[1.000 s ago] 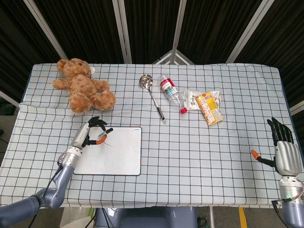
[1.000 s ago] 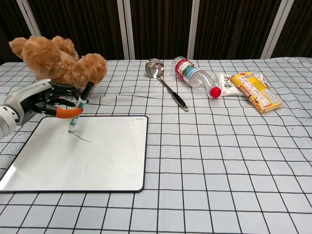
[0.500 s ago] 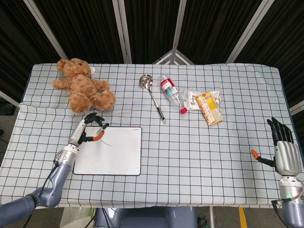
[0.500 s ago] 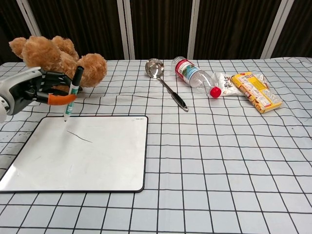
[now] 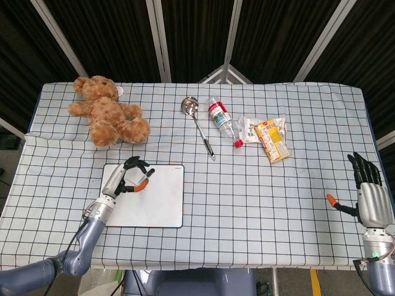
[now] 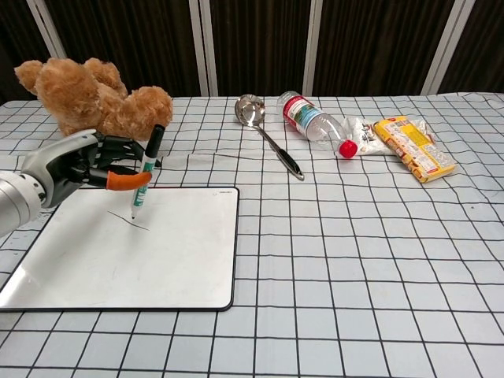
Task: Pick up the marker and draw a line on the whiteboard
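A white whiteboard (image 6: 150, 260) (image 5: 157, 203) with a dark frame lies flat on the checked cloth at the front left. A short dark line (image 6: 128, 221) is drawn on its upper left part. My left hand (image 6: 79, 161) (image 5: 128, 179) hovers over the board's far left area and grips a black-capped marker (image 6: 146, 169) nearly upright, tip down, close to the drawn line. My right hand (image 5: 370, 194) hovers at the table's right edge, fingers extended and holding nothing; the chest view does not show it.
A brown teddy bear (image 6: 90, 98) (image 5: 105, 111) sits just behind the board. A metal ladle (image 6: 268, 134), a lying plastic bottle (image 6: 315, 122), a crumpled wrapper (image 6: 362, 130) and a yellow snack pack (image 6: 413, 146) lie across the back of the table.
My left hand with the marker lifted toward the board's far left corner half a second ago, then came back right and down to the drawn line. The right hand stayed still.
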`<state>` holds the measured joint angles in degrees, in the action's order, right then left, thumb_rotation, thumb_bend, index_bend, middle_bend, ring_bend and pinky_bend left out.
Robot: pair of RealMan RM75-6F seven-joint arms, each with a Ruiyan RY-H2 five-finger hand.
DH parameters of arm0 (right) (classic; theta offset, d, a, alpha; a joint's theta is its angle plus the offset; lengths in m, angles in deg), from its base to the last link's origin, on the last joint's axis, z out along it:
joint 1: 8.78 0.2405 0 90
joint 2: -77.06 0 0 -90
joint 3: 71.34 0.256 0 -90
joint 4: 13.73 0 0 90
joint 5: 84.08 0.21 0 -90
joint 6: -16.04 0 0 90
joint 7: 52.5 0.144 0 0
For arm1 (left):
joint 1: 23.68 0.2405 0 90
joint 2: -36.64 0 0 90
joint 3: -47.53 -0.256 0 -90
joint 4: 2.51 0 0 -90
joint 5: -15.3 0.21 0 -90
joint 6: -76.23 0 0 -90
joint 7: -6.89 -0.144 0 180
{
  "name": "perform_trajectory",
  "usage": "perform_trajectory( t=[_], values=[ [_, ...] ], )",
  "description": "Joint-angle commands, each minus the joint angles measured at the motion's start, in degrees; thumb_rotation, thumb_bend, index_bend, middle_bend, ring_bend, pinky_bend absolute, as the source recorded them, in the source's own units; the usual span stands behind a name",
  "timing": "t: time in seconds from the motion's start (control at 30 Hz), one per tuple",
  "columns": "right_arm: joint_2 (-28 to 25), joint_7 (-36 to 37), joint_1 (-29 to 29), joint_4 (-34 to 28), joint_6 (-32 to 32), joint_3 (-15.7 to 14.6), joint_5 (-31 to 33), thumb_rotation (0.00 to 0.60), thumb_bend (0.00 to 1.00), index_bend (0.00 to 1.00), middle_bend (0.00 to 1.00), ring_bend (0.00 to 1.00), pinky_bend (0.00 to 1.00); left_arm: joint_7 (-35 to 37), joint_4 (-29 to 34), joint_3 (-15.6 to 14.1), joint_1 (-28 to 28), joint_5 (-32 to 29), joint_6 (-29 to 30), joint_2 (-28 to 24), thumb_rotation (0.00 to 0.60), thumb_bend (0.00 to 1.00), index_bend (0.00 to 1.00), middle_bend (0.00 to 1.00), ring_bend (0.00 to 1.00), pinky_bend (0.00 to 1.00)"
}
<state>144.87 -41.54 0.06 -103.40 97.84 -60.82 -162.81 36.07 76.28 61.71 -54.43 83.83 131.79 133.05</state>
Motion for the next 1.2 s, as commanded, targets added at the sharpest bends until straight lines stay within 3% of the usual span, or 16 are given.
perform_trajectory(
  t=[0.03,1.2],
  values=[
    [0.01,0.0,-0.01,0.03,0.04,-0.01,-0.04,0.6,0.21,0.0,0.0,0.0,0.0,-0.49,0.26,0.04,-0.02,-0.3,-0.02,0.14,0.6,0.52,0.75,0.31,0.1,0.19],
    [-0.01,-0.05,0.02,-0.09,0.02,-0.01,-0.05,0.6,0.21,0.0,0.0,0.0,0.0,-2.84,0.34,0.31,0.46,-1.83,-0.36,-0.44,0.6,0.52,0.75,0.31,0.1,0.19]
  ],
)
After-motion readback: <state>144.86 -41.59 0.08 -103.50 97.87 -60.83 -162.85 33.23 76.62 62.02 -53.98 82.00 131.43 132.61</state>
